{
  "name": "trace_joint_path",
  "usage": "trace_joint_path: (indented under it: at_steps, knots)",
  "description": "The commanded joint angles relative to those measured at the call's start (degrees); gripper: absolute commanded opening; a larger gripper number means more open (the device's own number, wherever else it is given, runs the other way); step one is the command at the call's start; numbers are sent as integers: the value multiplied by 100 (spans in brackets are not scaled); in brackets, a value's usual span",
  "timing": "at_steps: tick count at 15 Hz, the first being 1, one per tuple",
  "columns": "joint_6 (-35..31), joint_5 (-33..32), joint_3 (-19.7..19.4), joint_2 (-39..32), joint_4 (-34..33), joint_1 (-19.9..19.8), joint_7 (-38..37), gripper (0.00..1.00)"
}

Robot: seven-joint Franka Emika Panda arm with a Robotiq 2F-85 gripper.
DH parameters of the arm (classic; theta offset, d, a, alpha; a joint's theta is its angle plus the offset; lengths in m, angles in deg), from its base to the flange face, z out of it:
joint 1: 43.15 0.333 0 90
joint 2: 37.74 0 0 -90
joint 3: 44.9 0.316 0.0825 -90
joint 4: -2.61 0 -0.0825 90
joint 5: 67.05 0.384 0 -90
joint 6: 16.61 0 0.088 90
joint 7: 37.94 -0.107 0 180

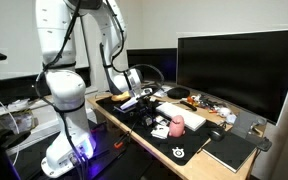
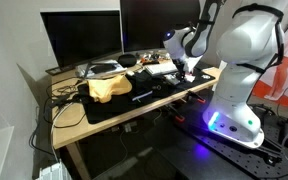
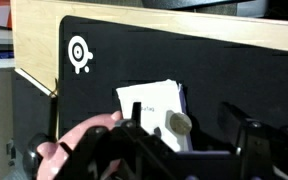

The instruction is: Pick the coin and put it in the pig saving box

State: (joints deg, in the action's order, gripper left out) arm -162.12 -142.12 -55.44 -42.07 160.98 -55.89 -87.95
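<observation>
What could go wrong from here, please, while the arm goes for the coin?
1. The coin lies flat on a white card; the open end effector might slip off it or drag the card instead.
2. The pig saving box sits close beside the card, so one finger could nudge it on the way down.

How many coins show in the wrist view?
1: the coin shows against the white card, right of the pink pig saving box; more may be hidden elsewhere.
</observation>
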Motion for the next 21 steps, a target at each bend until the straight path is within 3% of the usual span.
trace_joint_path:
  at_steps: [1,4,11,14,15,21]
  knots:
    - [158,-143,-15,-145,-110,98,-248,82]
    - [193,-157,-12,-193,-140,114,-276,89]
    - [279,-163,-12,-324,-271,157,-375,77]
    - [295,-191,-22,-402,-319,150,-455,77]
    - [302,-194,-26,-435,-341,147,-467,72]
    - [348,-168,-31,-534,-420,141,-445,70]
